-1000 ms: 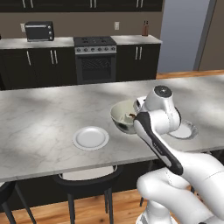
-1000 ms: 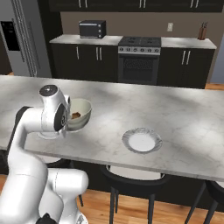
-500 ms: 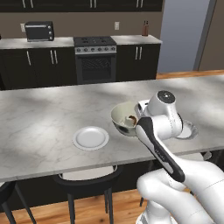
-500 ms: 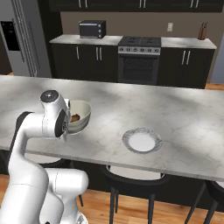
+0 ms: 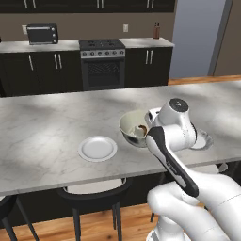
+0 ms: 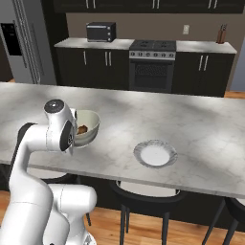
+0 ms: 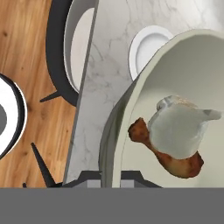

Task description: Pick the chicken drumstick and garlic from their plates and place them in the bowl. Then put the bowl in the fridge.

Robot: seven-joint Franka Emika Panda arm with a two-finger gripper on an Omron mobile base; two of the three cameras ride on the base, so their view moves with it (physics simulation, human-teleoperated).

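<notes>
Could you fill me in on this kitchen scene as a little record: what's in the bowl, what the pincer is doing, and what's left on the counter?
bowl: lifted off the counter, rim pinched by the pincer
in the bowl: chicken drumstick with the garlic lying on it
pincer: shut on the bowl's rim
plates: one bare; one partly behind the arm
fridge: far left, doors closed
</notes>
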